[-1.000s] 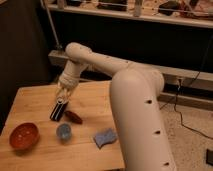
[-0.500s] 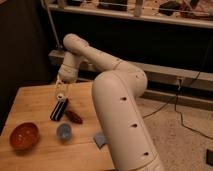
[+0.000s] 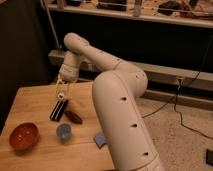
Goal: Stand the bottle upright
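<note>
My gripper hangs from the pale wrist over the back left of the wooden table. Well below it, a dark striped object is on the tabletop. It is just left of a dark red oblong object and behind a small blue cup. I cannot make out the whitish bottle. It is either hidden at the gripper or out of view.
A red bowl stands at the table's front left. A blue flat item lies by the arm's large lower link, which covers the table's right side. Behind the table are a dark shelf unit and a floor cable.
The arm's large link has swung left and closer to the camera. The wrist has risen a little. The gripper's lower end stays at nearly the same spot above the table.
</note>
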Robot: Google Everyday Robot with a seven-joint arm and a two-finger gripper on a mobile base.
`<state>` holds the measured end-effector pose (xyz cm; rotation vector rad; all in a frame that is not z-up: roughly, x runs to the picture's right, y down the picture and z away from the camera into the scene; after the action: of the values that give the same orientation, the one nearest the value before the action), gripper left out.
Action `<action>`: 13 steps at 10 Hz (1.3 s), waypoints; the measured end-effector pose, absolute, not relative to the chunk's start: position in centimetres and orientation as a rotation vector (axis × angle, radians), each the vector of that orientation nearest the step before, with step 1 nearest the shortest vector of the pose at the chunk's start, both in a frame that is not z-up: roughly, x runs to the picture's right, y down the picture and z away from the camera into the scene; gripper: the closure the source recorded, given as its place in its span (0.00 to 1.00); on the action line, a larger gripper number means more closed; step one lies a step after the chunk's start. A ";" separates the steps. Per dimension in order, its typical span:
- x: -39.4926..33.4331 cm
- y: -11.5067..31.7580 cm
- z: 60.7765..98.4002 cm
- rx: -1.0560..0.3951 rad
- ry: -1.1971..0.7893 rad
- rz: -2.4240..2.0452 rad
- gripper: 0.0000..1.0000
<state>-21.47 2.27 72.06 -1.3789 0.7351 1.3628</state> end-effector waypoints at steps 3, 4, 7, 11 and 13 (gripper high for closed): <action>-20.8 2.6 73.6 -1.410 0.690 1.361 1.00; -20.8 2.5 74.5 -1.411 0.647 1.371 1.00; -21.1 0.7 75.7 -1.400 0.448 1.485 1.00; -18.5 1.2 73.0 -1.520 0.358 1.639 1.00; -16.5 1.9 72.0 -1.562 0.339 1.690 1.00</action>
<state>-16.55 1.92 72.05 -1.5625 0.3391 1.6901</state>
